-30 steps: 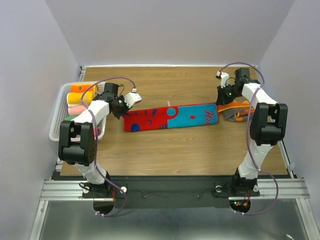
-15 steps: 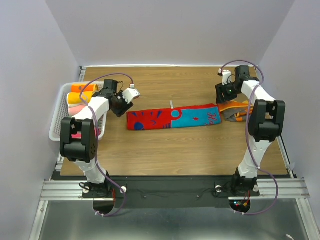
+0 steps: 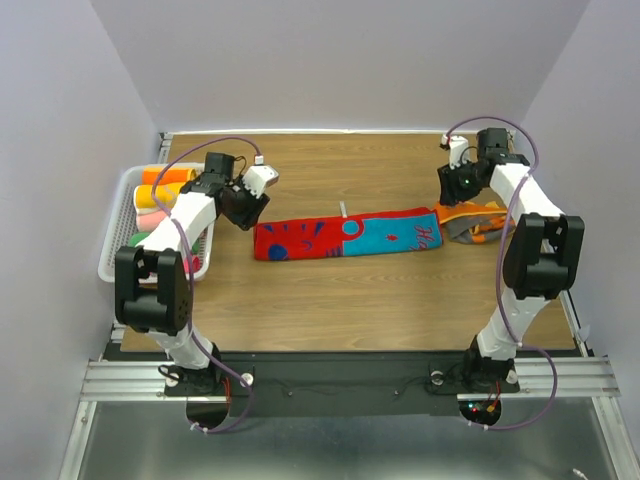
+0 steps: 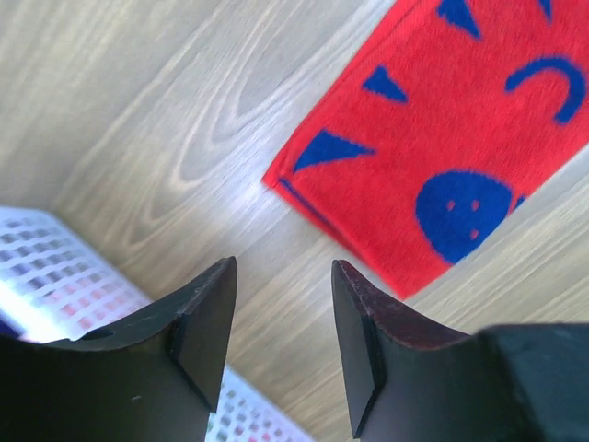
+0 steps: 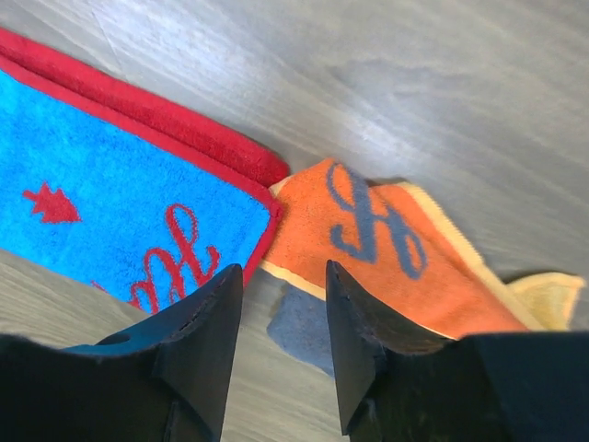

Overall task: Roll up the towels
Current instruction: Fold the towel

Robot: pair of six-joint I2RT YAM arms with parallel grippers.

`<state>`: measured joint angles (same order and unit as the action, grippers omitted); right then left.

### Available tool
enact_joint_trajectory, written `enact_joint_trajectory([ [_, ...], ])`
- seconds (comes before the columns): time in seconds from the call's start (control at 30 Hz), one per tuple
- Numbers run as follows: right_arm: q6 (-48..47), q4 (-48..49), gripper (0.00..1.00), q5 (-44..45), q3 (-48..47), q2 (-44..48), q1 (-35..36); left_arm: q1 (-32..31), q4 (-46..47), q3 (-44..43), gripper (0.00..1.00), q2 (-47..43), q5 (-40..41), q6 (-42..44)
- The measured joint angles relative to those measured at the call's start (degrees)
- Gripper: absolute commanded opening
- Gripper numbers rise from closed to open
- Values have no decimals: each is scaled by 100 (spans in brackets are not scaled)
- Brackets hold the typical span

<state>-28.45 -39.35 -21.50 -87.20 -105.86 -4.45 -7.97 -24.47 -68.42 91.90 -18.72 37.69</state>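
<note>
Left gripper (image 4: 282, 276) was released, jaws apart with nothing between them, hovering over bare wood just off the red end of the long towel (image 4: 442, 138). Right gripper (image 5: 283, 276) was also open and empty, above the spot where that towel's blue end meets the orange towel (image 5: 386, 249).

The long towel lay flat and unrolled across mid-table (image 3: 350, 300), slightly tilted. The left half was red with blue shapes, the right half blue with red script and a red border. The orange towel was crumpled at the right edge, with yellow trim and a grey cloth (image 5: 294, 327) poking out under it.

The white slatted basket (image 3: 118, 235) sat at the left edge and held rolled towels: orange, pink and green were visible.

There was open wood in front of and behind the long towel.
</note>
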Motion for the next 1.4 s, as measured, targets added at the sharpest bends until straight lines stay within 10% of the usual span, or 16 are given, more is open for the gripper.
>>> enact_joint_trajectory([
  [0.87,-37,-350,23,-380,1469,-273,903,-557,-498,-136,58,850,-323,-422],
  [1.17,-262,-1292,29,-374,2358,389,1578,-575,-498,-136,58,1222,-155,-411],
  [1.4,-251,-1792,36,-229,1351,439,680,-820,-476,-136,57,1349,-24,-365],
])
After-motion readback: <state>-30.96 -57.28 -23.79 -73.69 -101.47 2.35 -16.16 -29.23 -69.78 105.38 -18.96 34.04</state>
